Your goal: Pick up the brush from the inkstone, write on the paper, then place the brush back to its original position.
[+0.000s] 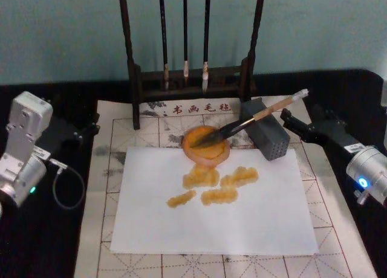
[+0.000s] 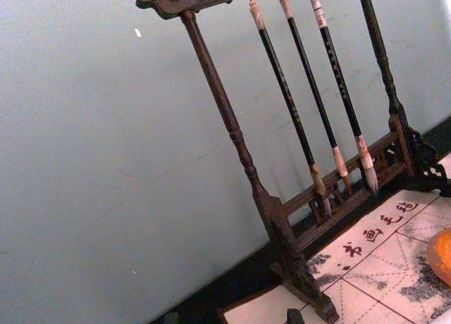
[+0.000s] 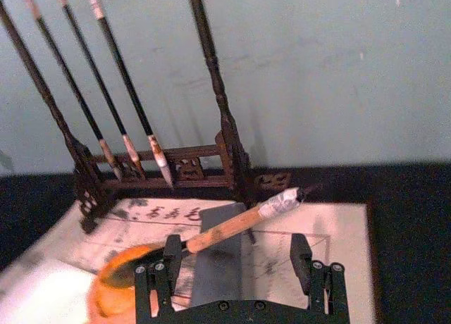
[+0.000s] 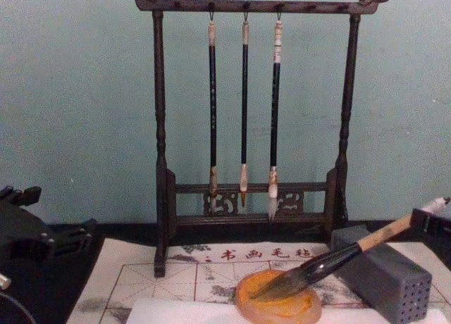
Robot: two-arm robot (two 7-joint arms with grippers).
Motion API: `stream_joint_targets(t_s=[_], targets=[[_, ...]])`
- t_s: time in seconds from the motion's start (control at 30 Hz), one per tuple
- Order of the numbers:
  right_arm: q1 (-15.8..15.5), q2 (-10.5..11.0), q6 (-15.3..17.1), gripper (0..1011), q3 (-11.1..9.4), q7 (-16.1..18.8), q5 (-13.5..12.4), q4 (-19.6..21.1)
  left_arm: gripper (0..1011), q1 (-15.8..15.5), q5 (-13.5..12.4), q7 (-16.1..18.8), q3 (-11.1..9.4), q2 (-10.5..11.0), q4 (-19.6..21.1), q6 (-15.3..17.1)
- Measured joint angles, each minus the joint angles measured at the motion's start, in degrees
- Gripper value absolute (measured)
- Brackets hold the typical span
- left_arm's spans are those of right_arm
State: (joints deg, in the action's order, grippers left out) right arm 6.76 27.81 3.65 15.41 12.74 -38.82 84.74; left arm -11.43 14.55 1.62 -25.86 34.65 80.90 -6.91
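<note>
Felt mat (image 1: 341,235) with a printed grid covers the middle of the black table, its near end cut off. White paper (image 1: 211,223) lies on it, marked with four orange strokes (image 1: 217,184). At the far edge stands a dark wooden rack (image 4: 161,127) with three thin brushes (image 4: 244,106) hanging from its bar; the head view crops its top. Right of centre sits the grey block (image 1: 269,139). To its left, the inkstone (image 1: 202,157) overlaps the paper's far edge. The brush (image 1: 254,118) rests with its tuft in the dish, where dark bristles and orange ink are easy to separate; its handle leans on the block, its white cap pointing far right. The right gripper (image 3: 236,253) hovers just to the right of the handle, fingers spread wide; whether one touches the handle is unclear. The left gripper (image 1: 87,128) sits at the mat's left edge, mostly dark against the table; its fingers are spread wide.
</note>
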Motion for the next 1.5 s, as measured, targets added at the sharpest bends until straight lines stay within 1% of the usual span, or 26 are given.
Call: stream_joint_targets(t_s=[0.03,0.1,0.13,0.2,0.23,0.33,0.37,0.5,0.6,0.67,0.73,0.87,1.07,1.5], targets=[[0.01,-0.93,1.61,1000,-0.83,0.47,-2.13,-0.16,1001,0.00,0.00,0.00,0.00,0.00,0.00,0.00],[0.05,-1.89,3.21,1000,-1.75,0.71,-4.12,-0.37,1001,0.00,0.00,0.00,0.00,0.00,0.01,0.00],[0.16,-2.80,4.69,1000,-2.50,0.77,-6.13,-0.64,1001,0.00,0.00,0.00,0.00,0.00,0.00,0.00],[0.33,-3.56,5.97,1000,-3.03,0.73,-7.96,-0.90,1001,0.00,0.00,0.00,0.00,0.00,0.00,0.00],[0.53,-4.08,6.90,1000,-3.41,0.54,-9.42,-1.14,1001,0.00,0.00,0.00,0.00,0.00,0.00,0.00],[0.90,-4.84,8.25,1000,-3.87,0.08,-11.69,-1.54,1001,0.00,0.00,0.00,0.00,0.00,0.00,0.00],[1.15,-5.29,8.99,1000,-4.12,-0.25,-12.98,-1.80,1001,0.00,0.00,0.00,0.00,0.00,0.00,0.00],[1.76,-6.26,10.73,1000,-4.59,-1.14,-15.97,-2.39,1001,0.00,0.00,0.00,0.00,0.00,0.00,0.00],[2.36,-7.24,12.09,1000,-4.89,-2.56,-18.38,-2.72,1001,0.00,0.00,0.00,0.00,0.00,0.00,0.00],[2.47,-7.43,12.32,1000,-4.92,-2.91,-18.79,-2.75,1001,0.00,0.00,0.00,0.00,0.00,0.00,0.00],[2.82,-8.05,13.04,1000,-5.02,-4.33,-20.21,-2.81,1001,0.00,0.00,0.00,0.00,0.00,0.00,0.00],[3.32,-8.81,13.71,1000,-5.05,-6.06,-21.73,-3.00,1001,0.00,0.00,0.00,0.00,0.00,0.00,0.00],[3.58,-10.00,14.05,1000,-5.04,-8.60,-23.88,-2.97,1001,0.00,0.00,0.00,0.00,0.00,0.00,0.00],[4.31,-10.47,13.18,1000,-4.02,-10.11,-26.29,-3.21,1001,0.00,0.00,0.00,0.00,0.00,0.00,0.00]])
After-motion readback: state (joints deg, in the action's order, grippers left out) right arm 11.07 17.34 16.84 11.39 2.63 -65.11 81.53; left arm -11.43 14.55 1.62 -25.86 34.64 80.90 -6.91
